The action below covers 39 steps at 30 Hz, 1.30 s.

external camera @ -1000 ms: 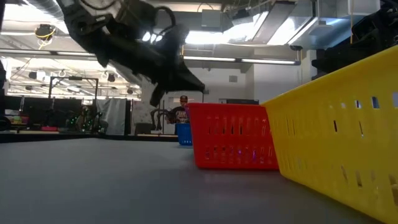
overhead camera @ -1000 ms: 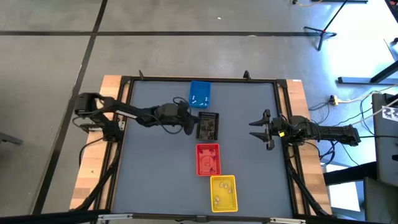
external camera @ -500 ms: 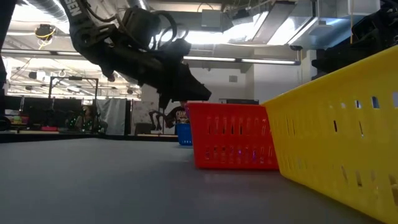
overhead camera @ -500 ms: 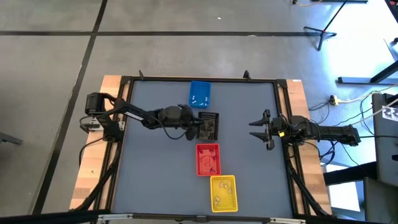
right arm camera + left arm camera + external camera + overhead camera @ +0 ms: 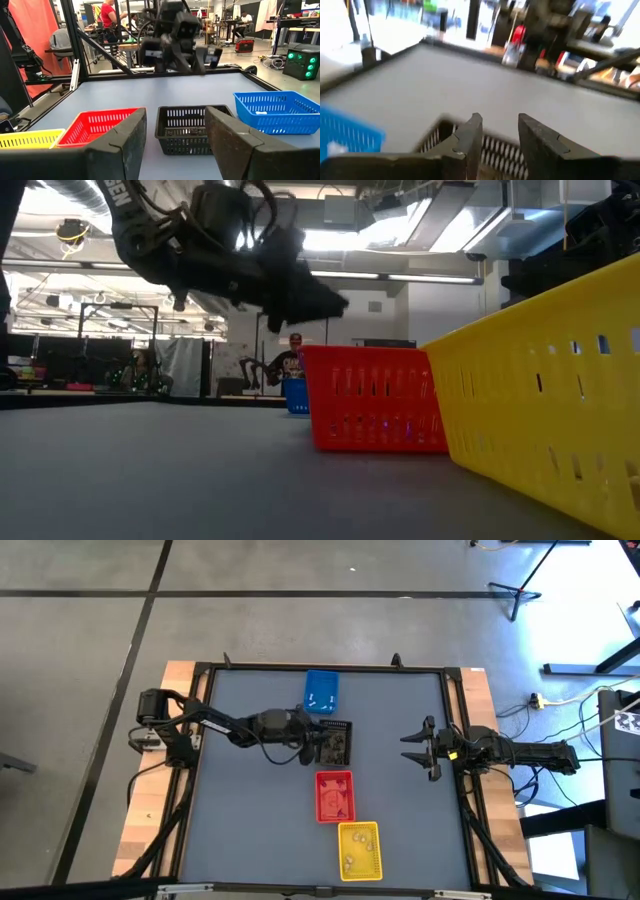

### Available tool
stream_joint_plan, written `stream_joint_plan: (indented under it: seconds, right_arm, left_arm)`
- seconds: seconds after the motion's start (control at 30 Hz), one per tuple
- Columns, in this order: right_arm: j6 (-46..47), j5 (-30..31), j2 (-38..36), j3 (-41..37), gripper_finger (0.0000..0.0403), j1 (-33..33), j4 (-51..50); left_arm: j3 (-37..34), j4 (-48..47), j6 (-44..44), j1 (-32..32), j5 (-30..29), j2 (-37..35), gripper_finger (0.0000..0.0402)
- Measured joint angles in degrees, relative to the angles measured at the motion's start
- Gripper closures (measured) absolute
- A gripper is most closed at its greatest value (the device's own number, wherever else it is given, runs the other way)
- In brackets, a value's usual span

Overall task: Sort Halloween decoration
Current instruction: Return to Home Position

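Observation:
Four small trays stand in a line down the table's middle: blue [image 5: 321,690], black [image 5: 334,743], red [image 5: 334,796] and yellow [image 5: 359,849]. Tiny Halloween decoration pieces lie in them: white ones [image 5: 318,698] in the blue tray, pale ones [image 5: 350,860] in the yellow tray. My left gripper [image 5: 318,740] hangs over the black tray's left rim [image 5: 490,147], clear of it, open [image 5: 500,132], with nothing seen between its fingers. My right gripper [image 5: 420,748] waits at the table's right side, open [image 5: 175,145], facing the trays.
Bare grey tabletop [image 5: 250,820] stretches left and right of the line of trays. A black frame [image 5: 320,667] borders the table. Beyond the far edge a person [image 5: 293,355] shows in the room, along with racks and equipment.
My left gripper has gone a little toward the table's right edge, from beside the black tray to over its left rim. Its wrist has rolled, and the fingers now point more level than down. My right arm has kept still.

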Motion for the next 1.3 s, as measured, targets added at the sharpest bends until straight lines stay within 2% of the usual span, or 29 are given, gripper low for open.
stream_joint_plan:
  seconds: [0.13,0.37,0.57,0.67,0.8,0.93,1.07,1.3]
  right_arm:
    - [0.01,0.0,-0.01,0.0,0.0205,0.01,0.0]
    - [-0.01,0.0,0.0,0.01,0.0205,-0.01,-0.01]
    - [-0.01,0.0,-0.01,0.0,0.0205,-0.01,-0.02]
    - [0.0,0.0,0.0,0.0,0.0205,-0.01,-0.01]
    - [-0.01,0.0,0.01,0.0,0.0205,0.0,0.0]
    - [0.01,0.0,-0.01,0.0,0.0205,0.01,-0.02]
    - [0.0,0.0,-0.01,0.0,0.0205,0.0,0.0]
    - [0.0,0.0,0.01,0.0,0.0205,0.0,-0.02]
  left_arm:
    - [0.0,6.99,3.78,0.15,1.67,-0.34,0.0294]
    - [0.0,6.39,5.91,3.0,11.16,-7.24,0.0334]
    - [0.02,-4.94,6.39,6.93,20.86,-16.75,0.0388]
    - [0.02,-12.98,9.79,8.21,24.69,-21.91,0.0398]
    - [-1.12,-21.45,13.28,8.04,24.22,-28.07,0.0401]
    - [-6.28,-22.6,13.45,7.24,19.9,-33.07,0.0401]
    - [-13.29,-20.02,12.95,6.39,16.36,-38.24,0.0401]
    - [-26.28,-12.91,8.57,4.45,15.15,-47.38,0.0401]
